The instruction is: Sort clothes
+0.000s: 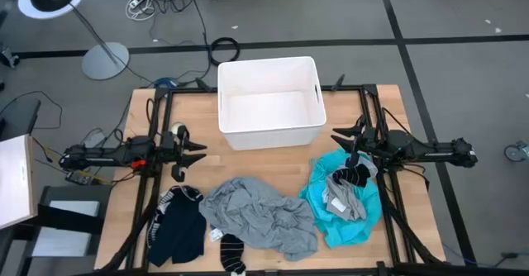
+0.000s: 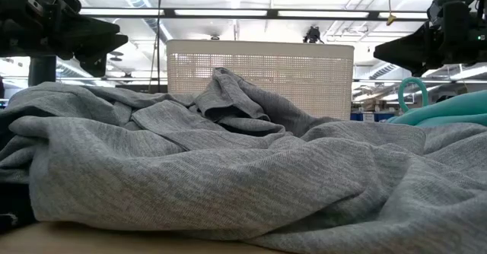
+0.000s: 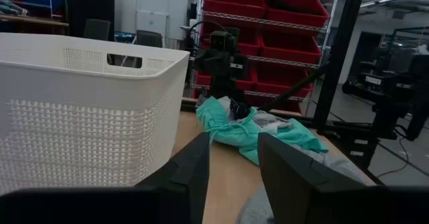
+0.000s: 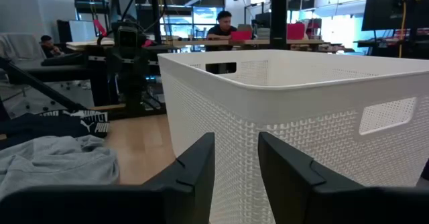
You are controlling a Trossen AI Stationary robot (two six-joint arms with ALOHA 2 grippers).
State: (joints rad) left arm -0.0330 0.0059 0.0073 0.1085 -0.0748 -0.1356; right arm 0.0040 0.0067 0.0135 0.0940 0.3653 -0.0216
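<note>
Flanking the bin (image 1: 269, 102), both grippers, left (image 1: 195, 154) and right (image 1: 342, 141), hover narrowly parted and empty above the table (image 1: 273, 164), clothes (image 1: 260, 214) lying nearby.

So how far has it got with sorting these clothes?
Nothing looks done: the white bin is empty. Nothing is in hand; the left gripper and right gripper hover open. The grey shirt, turquoise shirt, navy top and socks remain on the table.
</note>
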